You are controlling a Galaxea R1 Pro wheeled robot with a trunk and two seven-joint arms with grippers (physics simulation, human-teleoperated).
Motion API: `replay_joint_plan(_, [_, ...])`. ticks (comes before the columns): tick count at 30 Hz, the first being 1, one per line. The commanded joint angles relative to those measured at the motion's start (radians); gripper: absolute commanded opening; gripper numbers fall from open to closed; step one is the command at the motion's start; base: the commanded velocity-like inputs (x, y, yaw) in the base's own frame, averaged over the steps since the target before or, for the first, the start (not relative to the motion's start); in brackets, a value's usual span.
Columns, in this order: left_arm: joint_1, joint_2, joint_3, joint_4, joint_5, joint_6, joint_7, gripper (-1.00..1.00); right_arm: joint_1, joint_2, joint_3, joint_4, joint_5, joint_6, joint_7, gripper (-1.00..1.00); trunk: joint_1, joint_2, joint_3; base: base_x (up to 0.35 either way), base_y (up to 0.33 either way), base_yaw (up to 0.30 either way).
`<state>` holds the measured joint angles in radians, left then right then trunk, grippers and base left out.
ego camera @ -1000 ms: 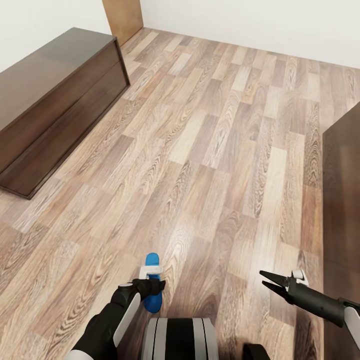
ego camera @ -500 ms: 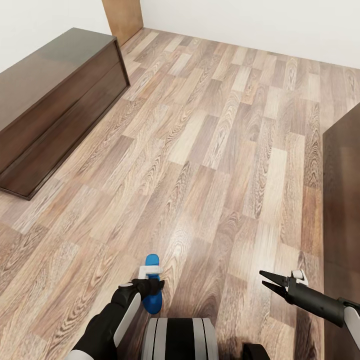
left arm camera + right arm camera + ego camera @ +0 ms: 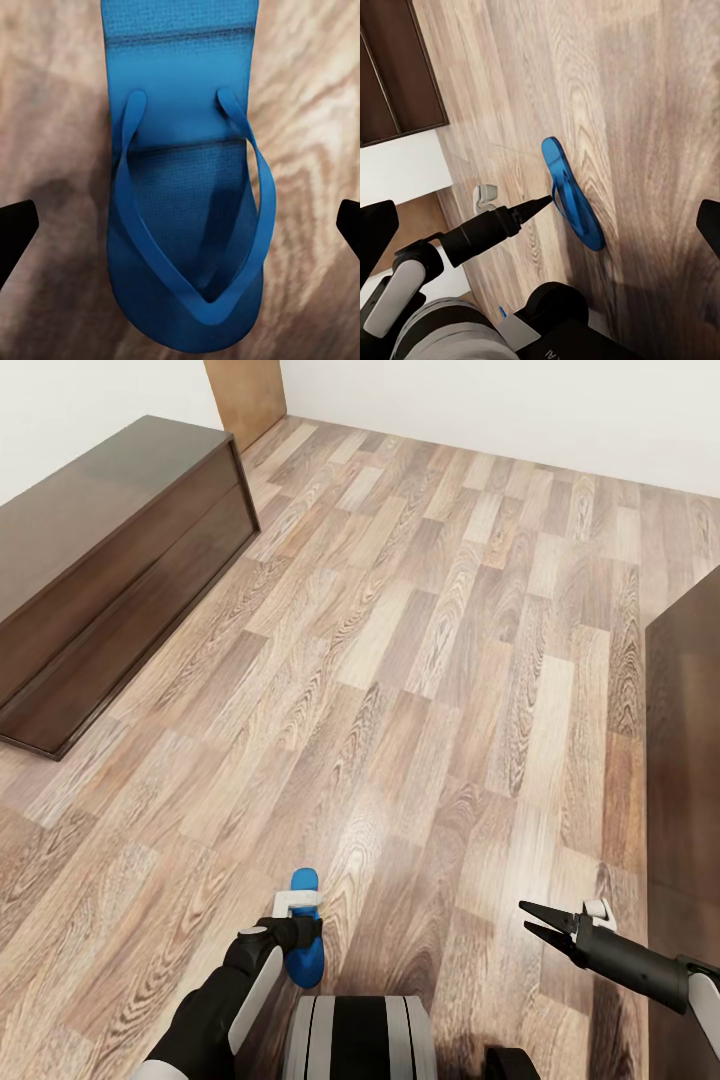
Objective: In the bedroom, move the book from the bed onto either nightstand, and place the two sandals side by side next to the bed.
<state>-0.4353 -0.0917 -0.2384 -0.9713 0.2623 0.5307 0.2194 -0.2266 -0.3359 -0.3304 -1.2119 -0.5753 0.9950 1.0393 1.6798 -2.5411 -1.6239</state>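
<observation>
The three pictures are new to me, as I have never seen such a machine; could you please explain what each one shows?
This is a simulated wheeled robot with two arms. The head view looks down from its head onto a wood floor, with a long dark cabinet at the left. The other two pictures come from cameras at the wrists, looking along the fingers. The left gripper hangs open over a blue sandal lying flat on the floor; nothing is gripped. The right gripper is open and empty, and its camera sees that sandal and the left arm.
</observation>
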Motion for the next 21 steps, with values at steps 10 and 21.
replay_joint_plan(10, [0.0,0.0,-0.002,0.0,0.012,0.002,0.005,1.0,0.0,0.0,-0.001,-0.001,0.002,0.004,0.004,1.0,0.001,-0.001,-0.012,0.0,0.0,0.0])
replay_joint_plan(21, [0.0,0.0,-0.004,0.0,0.011,0.002,0.003,1.0,0.0,0.0,0.0,-0.001,0.003,0.004,0.004,1.0,0.001,-0.001,-0.012,0.0,0.0,0.0])
